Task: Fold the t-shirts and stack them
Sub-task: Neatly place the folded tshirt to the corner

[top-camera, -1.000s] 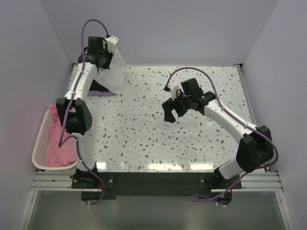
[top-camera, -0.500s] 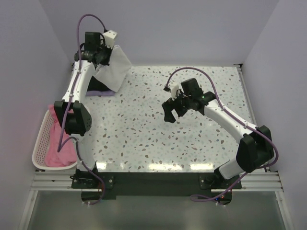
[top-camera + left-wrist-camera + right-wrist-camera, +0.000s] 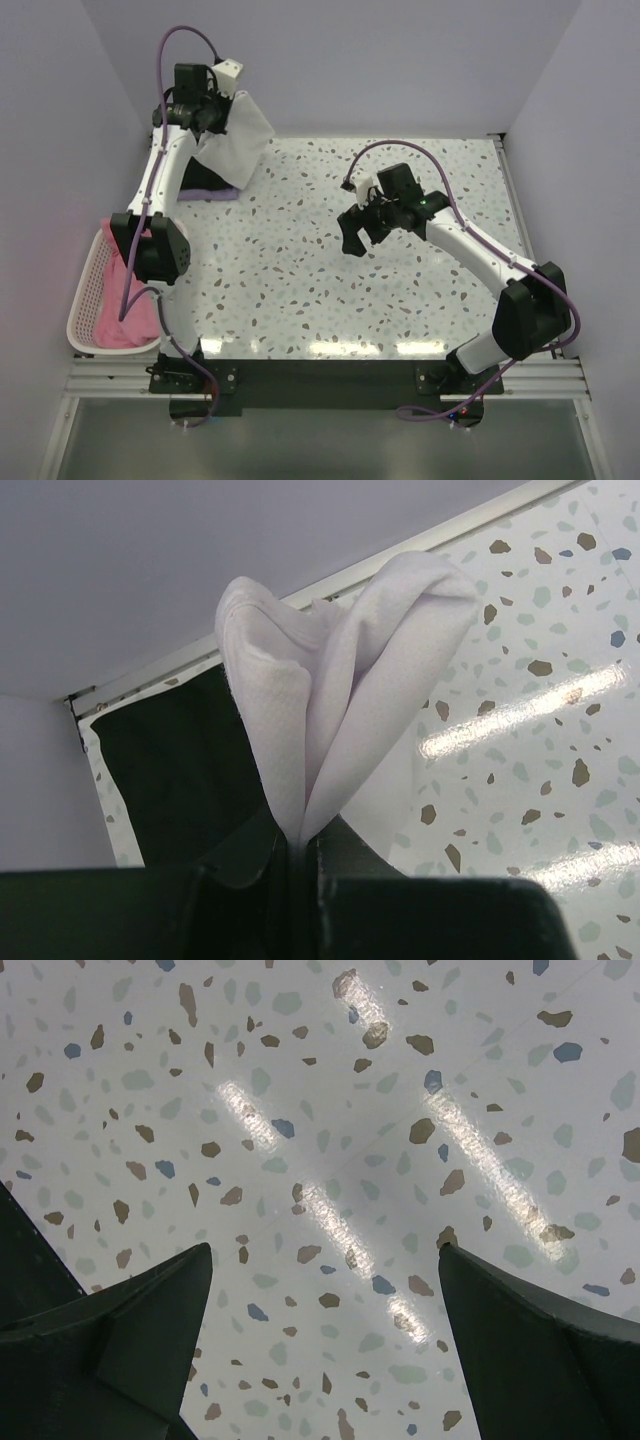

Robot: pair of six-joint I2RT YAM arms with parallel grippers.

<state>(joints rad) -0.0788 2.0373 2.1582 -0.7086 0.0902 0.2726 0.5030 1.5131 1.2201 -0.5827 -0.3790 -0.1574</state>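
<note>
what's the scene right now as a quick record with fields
left gripper: shut on white t-shirt, raised at the far left corner
white t-shirt: hanging bunched from the gripper
under it: black t-shirt and lavender t-shirt lying on the table
right gripper: open, holding nothing, above mid-table
basket: at the table's left edge, pink t-shirts inside

The left arm [image 3: 165, 175] and right arm [image 3: 470, 248] share white links, bulky black joint housings and black base plates [image 3: 190, 380]. A looping purple cable [image 3: 400, 143] runs along each. The right gripper [image 3: 325, 1250] has black wedge-shaped fingers [image 3: 520, 1350].
</note>
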